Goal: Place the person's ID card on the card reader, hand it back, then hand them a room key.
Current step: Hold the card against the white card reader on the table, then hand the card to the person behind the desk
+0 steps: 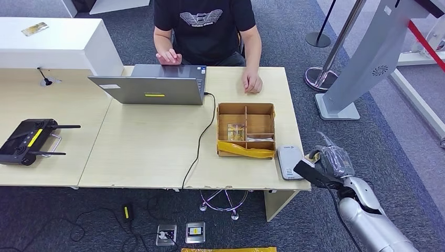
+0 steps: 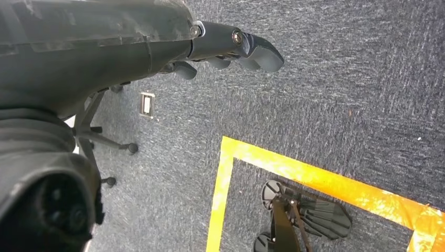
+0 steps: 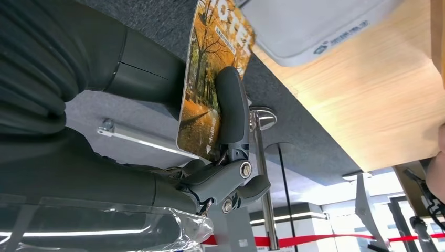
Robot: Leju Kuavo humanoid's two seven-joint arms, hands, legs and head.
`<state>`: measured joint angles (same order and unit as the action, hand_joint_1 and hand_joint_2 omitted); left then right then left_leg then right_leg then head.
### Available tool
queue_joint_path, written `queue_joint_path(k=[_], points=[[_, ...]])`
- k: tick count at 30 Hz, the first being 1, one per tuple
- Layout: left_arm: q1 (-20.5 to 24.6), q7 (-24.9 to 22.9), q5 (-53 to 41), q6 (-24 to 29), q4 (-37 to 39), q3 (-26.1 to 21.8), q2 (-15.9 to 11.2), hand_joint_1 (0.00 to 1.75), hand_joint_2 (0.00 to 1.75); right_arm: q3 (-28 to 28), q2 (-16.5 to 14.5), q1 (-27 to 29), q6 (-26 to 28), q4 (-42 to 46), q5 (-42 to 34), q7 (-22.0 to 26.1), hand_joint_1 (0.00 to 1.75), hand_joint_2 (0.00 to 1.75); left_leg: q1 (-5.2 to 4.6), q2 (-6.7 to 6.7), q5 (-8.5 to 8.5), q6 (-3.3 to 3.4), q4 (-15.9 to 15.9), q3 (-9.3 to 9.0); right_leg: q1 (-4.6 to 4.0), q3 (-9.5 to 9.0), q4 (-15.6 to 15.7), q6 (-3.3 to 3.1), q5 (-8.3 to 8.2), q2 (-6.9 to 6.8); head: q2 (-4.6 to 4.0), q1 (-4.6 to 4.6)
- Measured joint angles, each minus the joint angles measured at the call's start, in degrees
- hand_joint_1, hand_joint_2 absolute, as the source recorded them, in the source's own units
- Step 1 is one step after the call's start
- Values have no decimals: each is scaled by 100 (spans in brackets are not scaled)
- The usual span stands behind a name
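A: Where is the card (image 3: 210, 84)?

B: In the right robot hand (image 1: 326, 164), pinched between thumb (image 3: 232, 107) and fingers. The right wrist view shows an autumn-tree picture on its face. Its edge sits just beside the far right corner of the reader (image 1: 290, 161), which I cannot say it touches.

A: And the reader?

B: A flat grey-white pad at about 5 o'clock on the tabletop (image 1: 152, 147), lying at the near edge, just right of the box (image 1: 246, 130).

A: What is in the box?

B: It is a wooden divided tray. A small clear item lies in one front compartment, pale cards lie in the one to its right, and yellow tape runs along the front wall.

A: The left robot hand (image 2: 236, 50)?

B: It hangs over the grey carpet (image 2: 341, 94), fingers loosely apart, grasping nothing. Orange floor tape (image 2: 315, 178) lies below it.

A: Who else is there?

B: A person (image 1: 210, 26) in a black shirt sits at 12 o'clock, one hand on a laptop (image 1: 152, 86), the other resting on the tabletop near the box. A cable (image 1: 202, 139) runs from the laptop over the near edge. At 9 o'clock lies a black controller (image 1: 29, 142).
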<state>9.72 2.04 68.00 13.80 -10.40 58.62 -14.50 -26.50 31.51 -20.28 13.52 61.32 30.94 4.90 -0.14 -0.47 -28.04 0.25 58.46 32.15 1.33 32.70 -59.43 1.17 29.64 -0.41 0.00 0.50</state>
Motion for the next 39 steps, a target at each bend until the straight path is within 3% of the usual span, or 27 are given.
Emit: queue_joint_path(k=[9, 15, 24, 39], points=[[11, 2, -41, -40, 0, 3, -22, 0, 0, -24, -7, -392, -178, 172, 170, -142, 175, 175, 0, 0, 0, 0, 0, 6, 0, 3, -1, -3, -3, 0, 0, 0], [28, 109, -62, -130, 0, 8, -23, 0, 0, -25, -140, -1058, -775, 441, 740, -290, 175, 175, 1, 8, 2, -3, -1, 6, -1, 7, -3, -4, -8, 14, 0, 1], [41, 267, -189, -301, 0, 14, -5, 0, 0, -49, -968, -2056, -1152, 505, 1693, -419, 175, 175, 13, 4, 9, -12, 0, 7, -13, 6, -4, -8, -12, 9, 0, -1], [30, 267, -81, -278, 0, 70, 22, 0, 0, -104, -1996, -2292, -1238, 460, 2368, -316, 175, 175, 15, 3, 9, -12, -1, 12, -14, 10, -4, -8, -12, 10, 0, -1]])
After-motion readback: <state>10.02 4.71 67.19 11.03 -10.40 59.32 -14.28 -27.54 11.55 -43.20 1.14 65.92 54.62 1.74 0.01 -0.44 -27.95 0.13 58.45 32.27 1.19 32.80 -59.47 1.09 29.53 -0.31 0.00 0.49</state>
